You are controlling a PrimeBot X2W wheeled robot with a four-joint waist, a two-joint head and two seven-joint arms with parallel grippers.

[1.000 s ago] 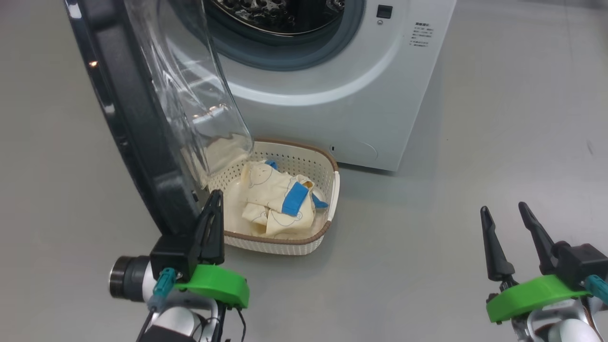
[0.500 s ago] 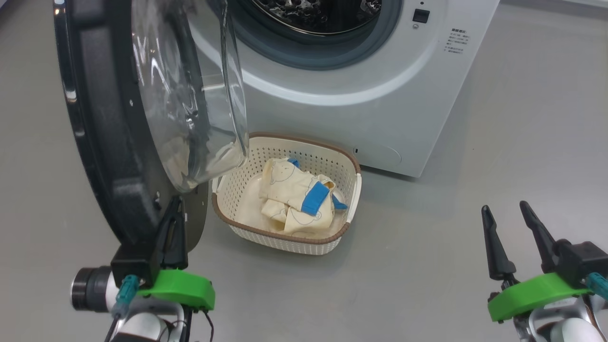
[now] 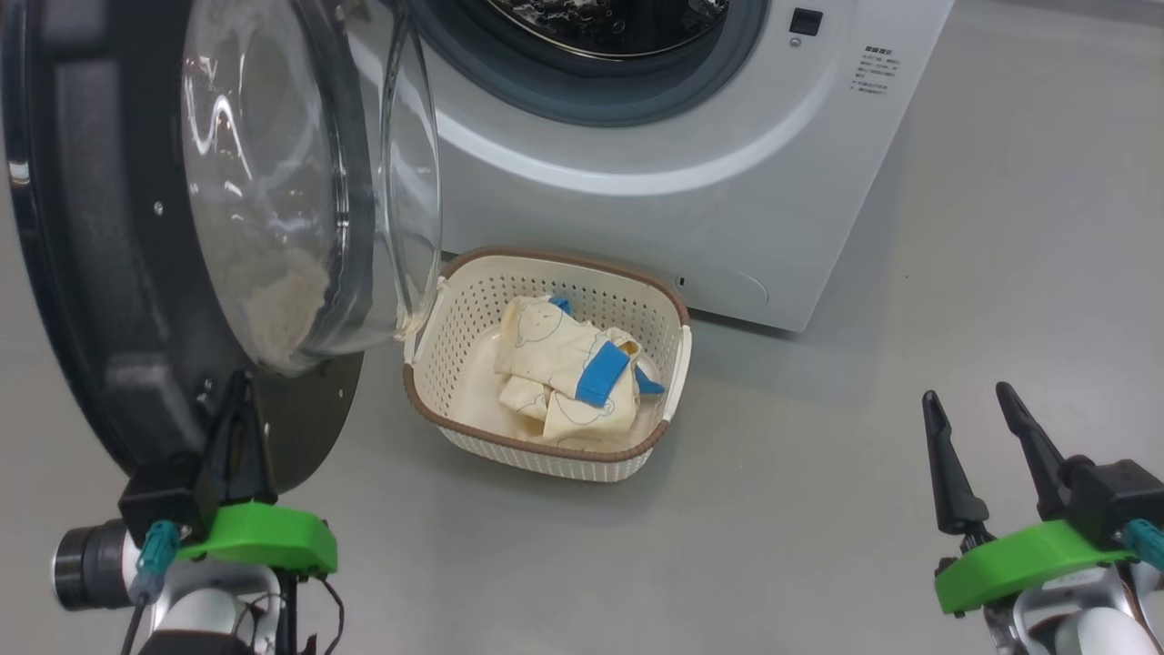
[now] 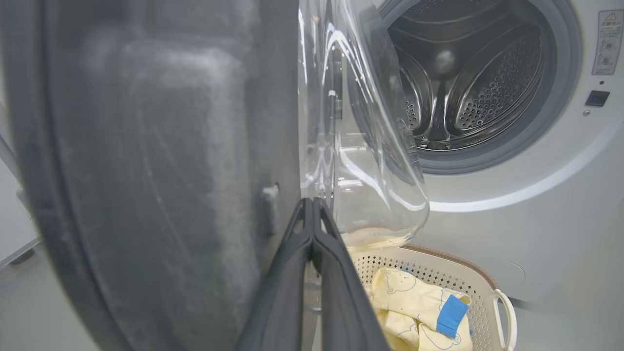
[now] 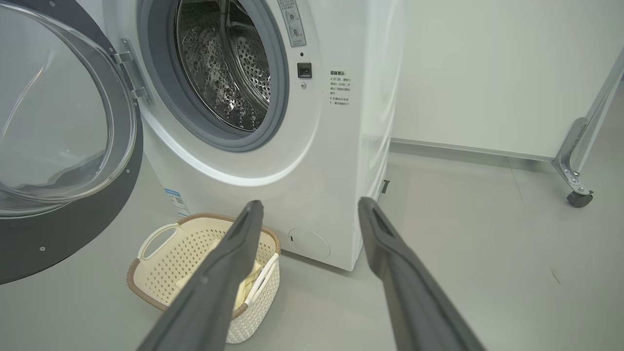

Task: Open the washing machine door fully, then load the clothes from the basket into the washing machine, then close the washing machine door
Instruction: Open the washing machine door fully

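Observation:
The white washing machine (image 3: 682, 182) stands open, its steel drum (image 5: 224, 63) bare. The black-rimmed door (image 3: 109, 273) with its clear glass bowl (image 3: 273, 182) hangs wide to the left. My left gripper (image 3: 241, 382) is shut, its tips resting against the inner face of the door's lower rim; the left wrist view has the left gripper (image 4: 312, 202) beside the glass bowl. In front of the machine sits the cream basket (image 3: 427, 409), holding the pale yellow clothes (image 3: 568, 382) with blue patches. My right gripper (image 3: 964, 393) hangs open, well to the basket's right, holding nothing.
Grey floor (image 3: 909, 273) spreads open to the right of the machine and basket. A metal frame leg with a caster (image 5: 580, 197) stands at the far right by a white wall panel. The door overhangs the basket's left end.
The door has swung further open to the left, and my left gripper has moved left with it. The camera shifted early on. The right gripper has stayed put.

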